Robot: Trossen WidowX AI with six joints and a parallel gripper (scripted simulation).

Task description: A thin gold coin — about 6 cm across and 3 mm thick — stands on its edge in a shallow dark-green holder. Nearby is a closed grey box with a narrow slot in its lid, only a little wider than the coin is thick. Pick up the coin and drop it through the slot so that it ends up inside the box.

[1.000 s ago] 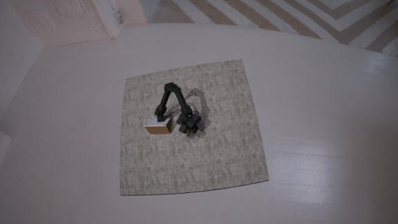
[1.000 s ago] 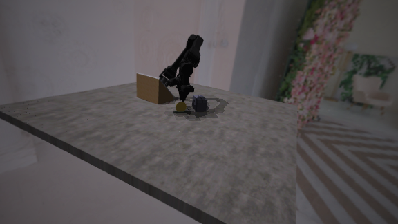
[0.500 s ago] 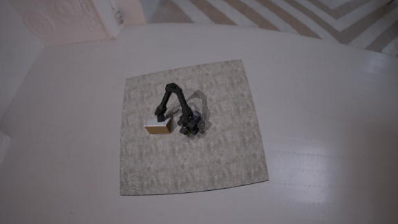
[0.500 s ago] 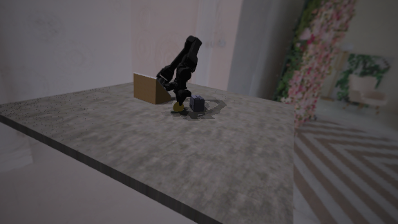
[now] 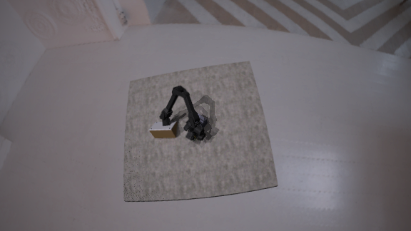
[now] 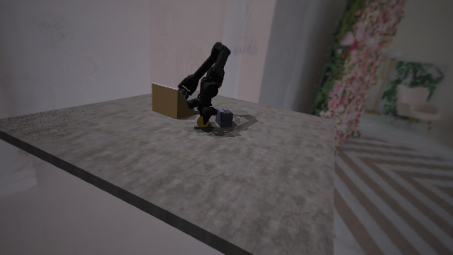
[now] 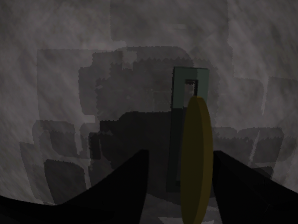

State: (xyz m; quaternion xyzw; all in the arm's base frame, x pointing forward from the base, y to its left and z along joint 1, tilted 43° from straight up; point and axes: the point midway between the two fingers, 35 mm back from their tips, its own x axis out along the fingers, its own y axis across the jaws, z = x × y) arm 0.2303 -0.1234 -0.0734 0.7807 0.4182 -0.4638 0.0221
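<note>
The gold coin point(image 7: 196, 150) point(image 6: 201, 123) stands on its edge in the dark-green holder point(image 7: 178, 92), low on the table. My gripper point(image 7: 180, 158) point(image 6: 205, 119) is open and has come down over the coin, one finger on each side. In the wrist view the coin is close to the right finger, with a wider gap to the left one; whether it touches the right finger I cannot tell. The closed grey box point(image 6: 225, 118) point(image 5: 203, 119) looks bluish and stands beside the coin, partly behind the arm in the top view. Its slot cannot be made out.
A brown block point(image 5: 163, 134) point(image 6: 165, 101) with a whitish top stands at the arm's base, on the other side of the coin from the grey box. The table point(image 5: 214, 171) point(image 6: 255, 169) has a mottled grey top. The arm's shadow falls around the coin and grey box.
</note>
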